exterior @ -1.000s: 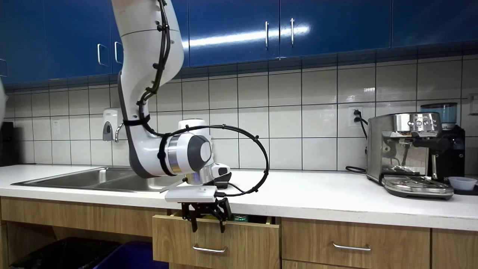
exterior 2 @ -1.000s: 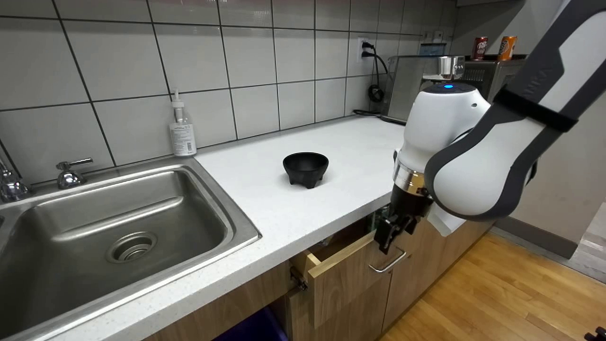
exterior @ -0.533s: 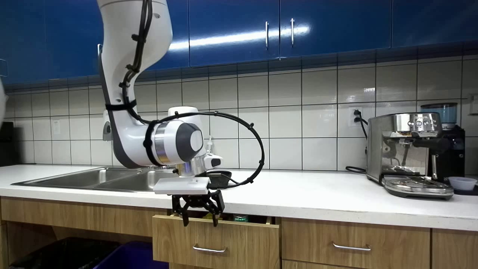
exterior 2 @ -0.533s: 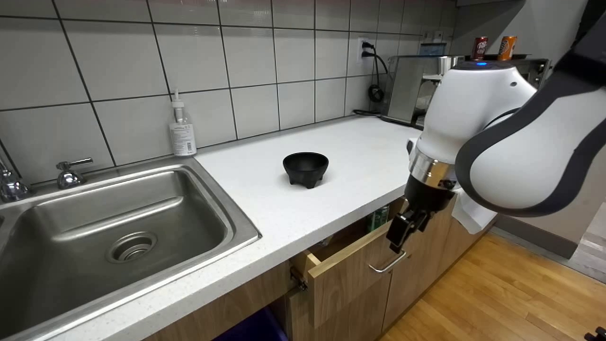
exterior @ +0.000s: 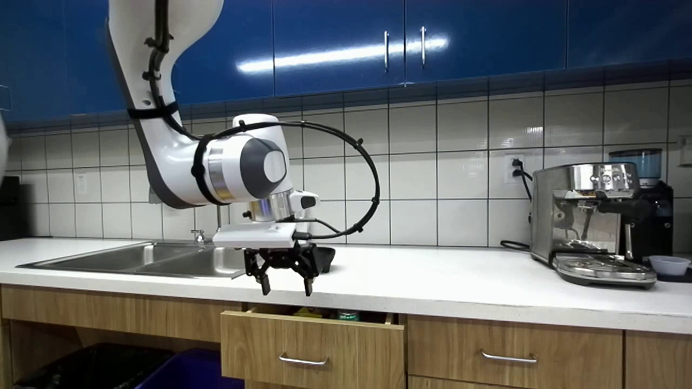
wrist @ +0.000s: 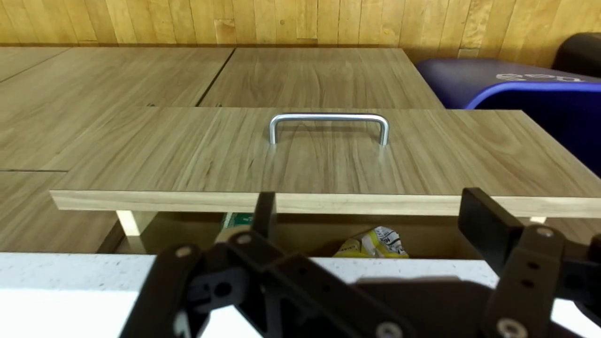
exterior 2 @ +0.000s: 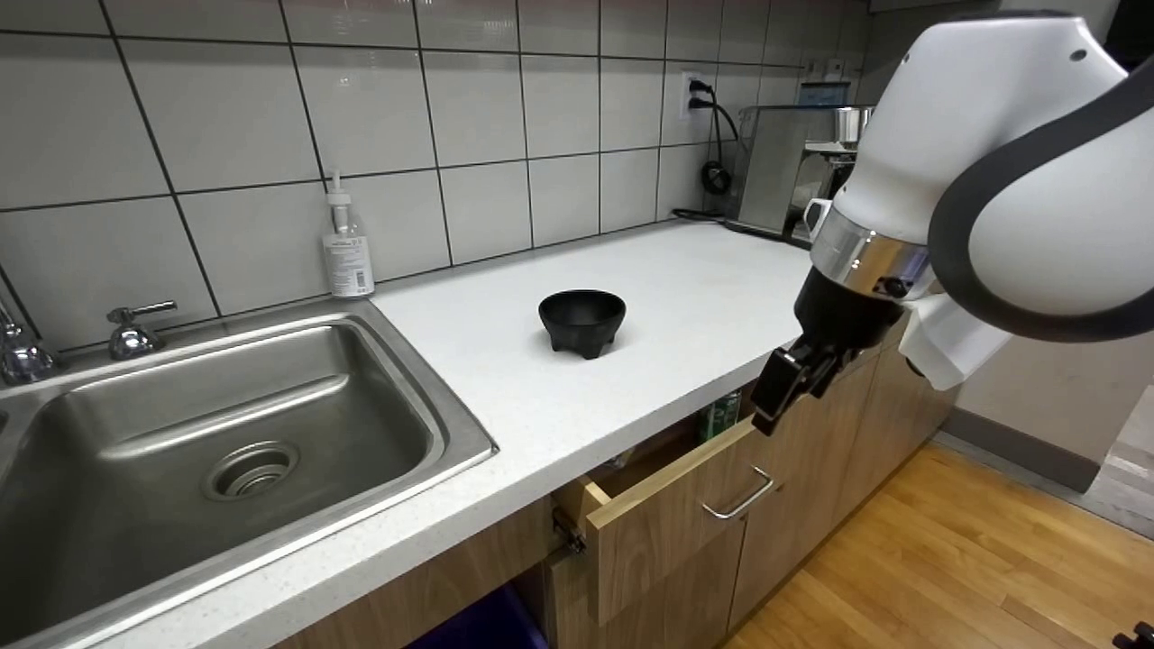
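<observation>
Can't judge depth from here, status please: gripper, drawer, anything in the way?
Gripper open, holding nothing, higher than the drawer. Drawer partly pulled out, yellow packet inside. Possibly in the way: counter edge, overhanging the drawer's rear.

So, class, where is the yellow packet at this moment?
In the wrist view, the yellow packet shows inside the open drawer, right of the green item and just above the edge of the white counter, framed by the open gripper.
</observation>
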You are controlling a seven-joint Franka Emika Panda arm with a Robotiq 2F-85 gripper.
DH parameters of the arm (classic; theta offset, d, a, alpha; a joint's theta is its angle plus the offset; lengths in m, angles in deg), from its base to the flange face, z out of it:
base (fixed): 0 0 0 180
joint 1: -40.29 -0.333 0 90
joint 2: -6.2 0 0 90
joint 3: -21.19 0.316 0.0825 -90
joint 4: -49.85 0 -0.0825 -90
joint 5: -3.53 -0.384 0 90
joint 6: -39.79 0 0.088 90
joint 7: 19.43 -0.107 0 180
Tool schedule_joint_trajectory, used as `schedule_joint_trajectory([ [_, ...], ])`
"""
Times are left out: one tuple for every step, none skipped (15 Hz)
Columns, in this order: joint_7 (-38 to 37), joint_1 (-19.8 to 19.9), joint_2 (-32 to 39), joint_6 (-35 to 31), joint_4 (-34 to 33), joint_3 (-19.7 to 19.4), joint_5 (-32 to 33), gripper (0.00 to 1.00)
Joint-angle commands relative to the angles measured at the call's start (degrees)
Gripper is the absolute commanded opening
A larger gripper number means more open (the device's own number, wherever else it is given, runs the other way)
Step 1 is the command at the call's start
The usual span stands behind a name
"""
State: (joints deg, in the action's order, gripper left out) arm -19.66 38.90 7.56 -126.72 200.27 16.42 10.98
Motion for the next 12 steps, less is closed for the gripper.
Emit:
schedule_joint_trajectory([
  [3.0, 1.0, -5.4, 4.0, 1.3, 1.5, -3.7, 1.00],
  [3.9, 0.9, -6.0, 4.7, 1.2, 1.5, -4.2, 1.00],
  [4.8, 0.8, -6.3, 5.5, 1.0, 1.5, -4.5, 1.00],
  [2.2, 1.1, -3.5, 3.0, 0.2, 1.6, -3.1, 1.00],
  [2.7, 1.1, -4.1, 3.5, 0.2, 1.6, -3.4, 1.00],
  [3.0, 1.1, -4.4, 3.7, 0.2, 1.6, -3.5, 1.00],
  [3.1, 1.0, -4.5, 3.8, 0.3, 1.6, -3.5, 1.00],
  [3.1, 1.0, -4.5, 3.8, 0.3, 1.6, -3.5, 1.00],
  [3.1, 1.0, -4.5, 3.8, 0.4, 1.6, -3.5, 1.00],
  [3.1, 1.0, -4.5, 3.8, 0.4, 1.6, -3.5, 1.00],
  [3.2, 1.0, -4.5, 3.8, 0.4, 1.6, -3.5, 1.00],
  [3.2, 1.0, -4.5, 3.8, 0.4, 1.6, -3.5, 1.00],
])
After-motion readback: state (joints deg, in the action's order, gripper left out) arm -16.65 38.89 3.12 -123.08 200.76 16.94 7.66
